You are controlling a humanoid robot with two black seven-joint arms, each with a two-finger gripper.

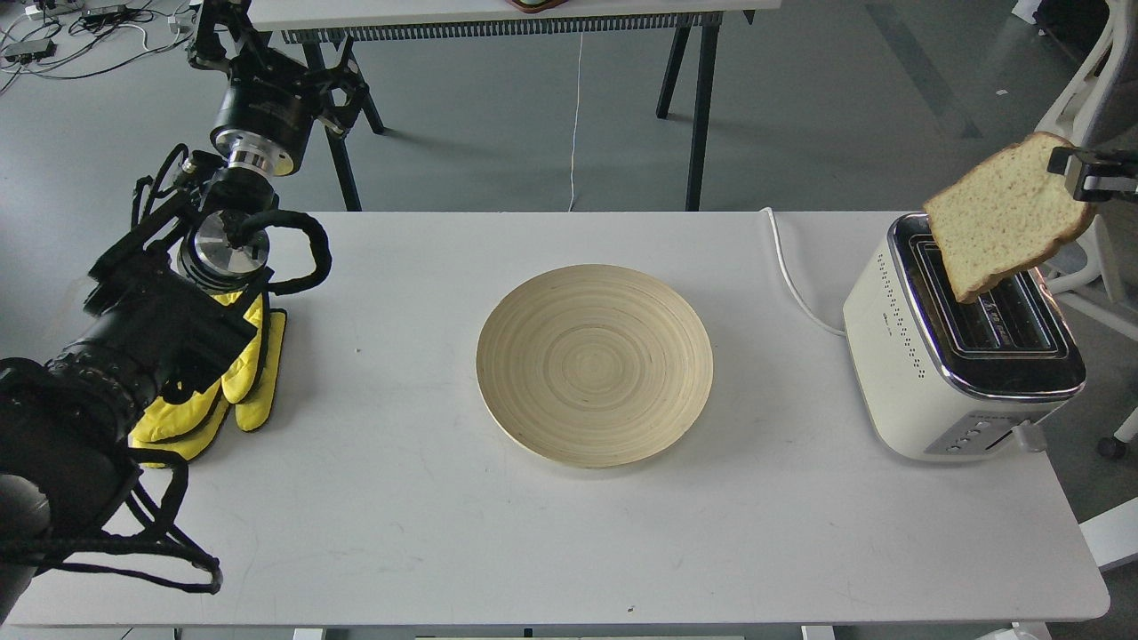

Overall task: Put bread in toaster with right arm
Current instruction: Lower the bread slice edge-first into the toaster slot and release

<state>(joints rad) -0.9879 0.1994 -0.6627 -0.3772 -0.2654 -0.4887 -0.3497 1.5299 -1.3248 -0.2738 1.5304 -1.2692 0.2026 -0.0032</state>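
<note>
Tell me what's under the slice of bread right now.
The toaster sits under the bread, which the right gripper holds tilted above its slots. The bread covers the slots' far ends.

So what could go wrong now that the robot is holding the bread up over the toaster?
The bread hangs tilted, only its lower corner near the toaster slots, so it might catch on the chrome rim instead of sliding in. The right gripper pinches just one edge of the slice, so it could tear or slip and fall beside the toaster.

Right claw (1071,175) gripping, left claw (213,36) raised
</note>
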